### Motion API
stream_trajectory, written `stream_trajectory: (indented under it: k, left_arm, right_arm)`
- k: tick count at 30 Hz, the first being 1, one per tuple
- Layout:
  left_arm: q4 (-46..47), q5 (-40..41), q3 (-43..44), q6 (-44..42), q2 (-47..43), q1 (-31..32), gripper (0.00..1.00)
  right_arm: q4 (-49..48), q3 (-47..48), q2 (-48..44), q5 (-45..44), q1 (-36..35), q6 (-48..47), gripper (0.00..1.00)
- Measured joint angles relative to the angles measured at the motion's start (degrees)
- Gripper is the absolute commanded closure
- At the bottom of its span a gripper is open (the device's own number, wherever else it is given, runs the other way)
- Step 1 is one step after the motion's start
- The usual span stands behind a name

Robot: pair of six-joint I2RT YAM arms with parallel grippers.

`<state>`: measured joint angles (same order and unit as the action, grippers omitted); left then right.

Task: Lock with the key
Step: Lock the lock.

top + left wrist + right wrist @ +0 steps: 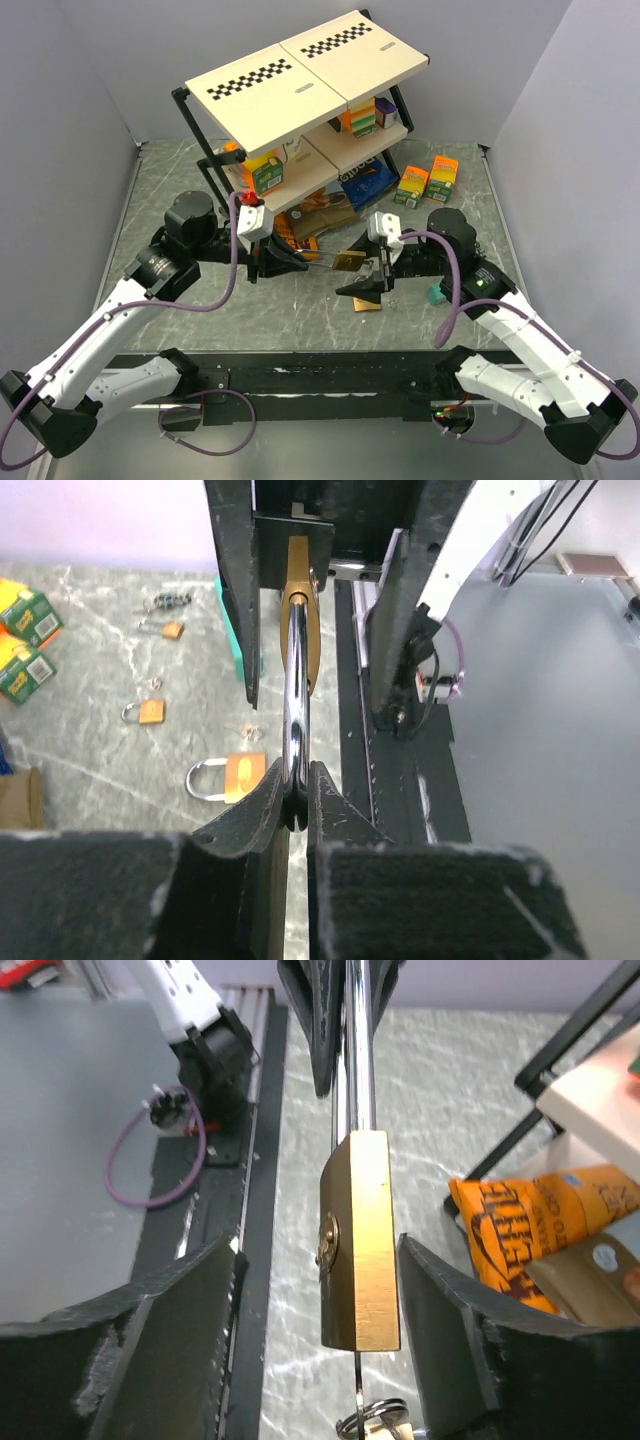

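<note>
A brass padlock (362,1240) hangs in the air between both arms, body (348,262) over the table's middle. My left gripper (296,800) is shut on its chrome shackle (295,710), holding it edge-on. My right gripper (318,1260) is open around the brass body: the right finger (450,1330) stands very close to the body, while a wide gap separates the left finger (180,1340) from it. The key (358,1380) sticks out of the padlock's underside, with its ring (375,1422) below, near my right gripper's palm.
A black shelf rack (310,80) with boxes stands behind, and snack bags (530,1220) lie under it. Small padlocks (225,777) and keys lie on the marble table. Green-orange boxes (425,180) sit at the back right.
</note>
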<state>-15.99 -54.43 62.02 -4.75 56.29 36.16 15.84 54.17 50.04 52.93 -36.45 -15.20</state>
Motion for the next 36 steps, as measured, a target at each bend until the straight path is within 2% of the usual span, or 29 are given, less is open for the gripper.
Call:
stream_trajectory:
  k: [5,13,16,17,36]
  left_arm:
    - [3.5,-1.2,-2.0,4.0,-1.1,0.0,0.99]
    - [4.6,-2.6,-2.2,5.2,-0.9,-0.1,0.99]
    - [5.0,-3.4,-2.2,5.7,-0.8,-0.1,0.99]
    - [5.1,-3.9,-2.2,5.9,-0.8,-0.1,0.99]
    - [6.8,-4.6,-2.2,6.0,0.3,-0.7,0.99]
  right_arm:
    - [-3.0,0.2,-0.4,1.3,0.0,2.6,0.41]
    - [-5.6,0.2,-0.4,2.8,0.0,5.3,0.68]
    - [-5.7,0.2,-0.4,3.0,0.0,6.1,0.85]
    - [-5.8,0.2,-0.3,2.7,0.1,6.7,1.00]
    - [-5.0,4.5,4.5,5.1,0.7,13.7,1.00]
